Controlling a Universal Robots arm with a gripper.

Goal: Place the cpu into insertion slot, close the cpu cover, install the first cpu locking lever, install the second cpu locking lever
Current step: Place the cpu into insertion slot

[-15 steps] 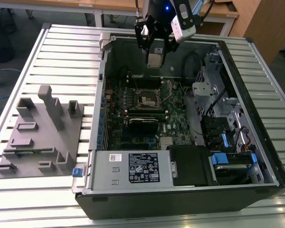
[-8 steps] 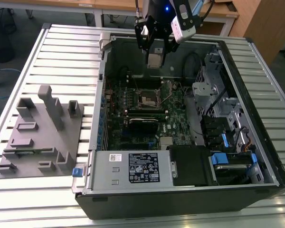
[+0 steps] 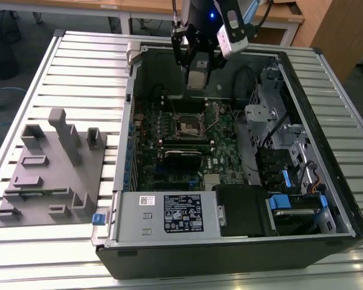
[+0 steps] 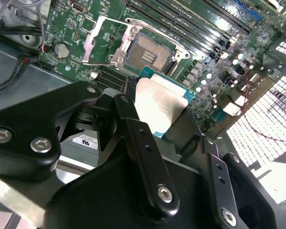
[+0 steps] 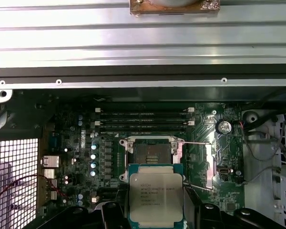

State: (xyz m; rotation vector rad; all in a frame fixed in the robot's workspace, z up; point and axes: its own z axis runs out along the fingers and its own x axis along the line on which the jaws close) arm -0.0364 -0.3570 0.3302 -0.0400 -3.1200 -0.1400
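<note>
My gripper is shut on the cpu, a square chip with a silver top and green rim, held by its two side edges between black fingers. It hangs above the motherboard, just off the insertion slot, a square socket with a dark centre whose contacts are bare. The cpu cover, a silver frame plate, is swung open to one side of the insertion slot. In the exterior view my gripper hovers inside the open computer case near its back wall, above the insertion slot.
The case lies open on a slatted metal table. Memory slots, capacitors and cables surround the socket. Drive cages and blue clips fill the exterior view's right. A grey holder fixture lies at the exterior view's left.
</note>
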